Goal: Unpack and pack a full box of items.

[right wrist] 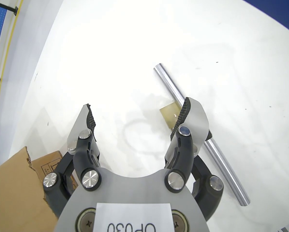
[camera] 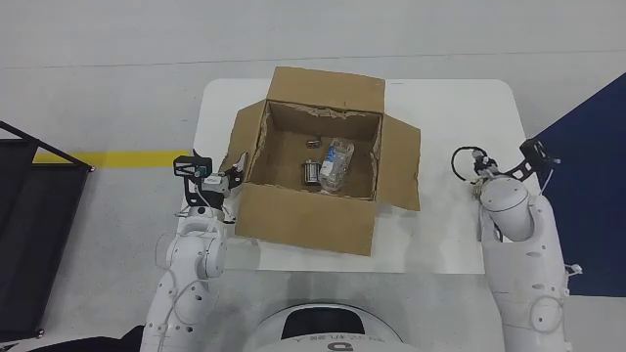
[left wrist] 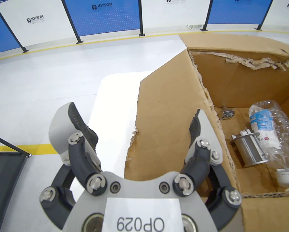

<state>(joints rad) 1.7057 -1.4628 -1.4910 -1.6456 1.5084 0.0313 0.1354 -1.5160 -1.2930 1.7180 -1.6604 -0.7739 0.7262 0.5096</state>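
1 plastic btl (camera: 336,164) in box (camera: 303,218)

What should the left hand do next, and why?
Probably move the left hand over the box wall and down toward the cylinder. It is open and empty by the flap; the cylinder is the nearest item inside, beside the bottle. A rod already lies out on the table, so unpacking seems under way.
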